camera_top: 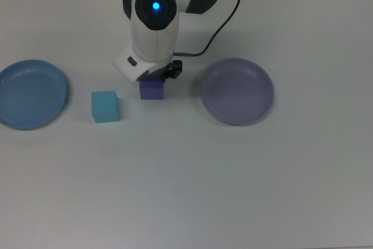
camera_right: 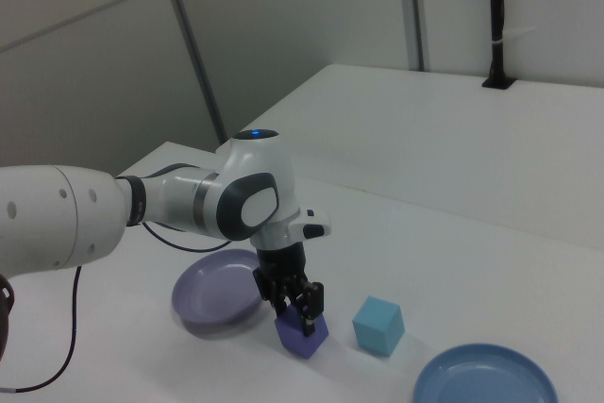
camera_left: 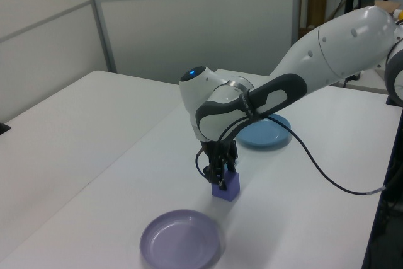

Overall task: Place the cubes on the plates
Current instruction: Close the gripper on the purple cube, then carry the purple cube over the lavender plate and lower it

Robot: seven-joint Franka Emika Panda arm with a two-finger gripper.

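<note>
White counter (camera_top: 233,190). Arm (camera_top: 152,27) reaching in from the far edge in the top view, bent down over the purple cube (camera_top: 151,90), blue light lit on its topmost joint. Hand (camera_right: 298,313) lowered onto the purple cube, dark fingers (camera_right: 308,307) down on either side of it and seemingly clamped on it, though contact not wholly clear; in the top view the hand mostly hidden under the arm's white housing. Purple cube (camera_left: 226,184) resting on the counter, or very nearly so, near the middle of the counter's width and somewhat toward the far edge in the top view, between the two plates. Cyan cube (camera_top: 105,106) apart from the purple one, on the top view's left of it and a little nearer the near edge, untouched; out of sight behind the arm in the left view. Blue plate (camera_top: 29,94) at the top view's left edge, well apart from the hand, nothing on it. Lavender plate (camera_top: 237,90) on the top view's right of the purple cube, near it but not touching, likewise bare. In the right view, lavender plate (camera_right: 209,294) just behind the hand, cyan cube (camera_right: 378,325) beside the purple cube (camera_right: 300,335), blue plate (camera_right: 483,380) at the lower right corner. Black cable (camera_left: 327,168) trailing from the arm.
</note>
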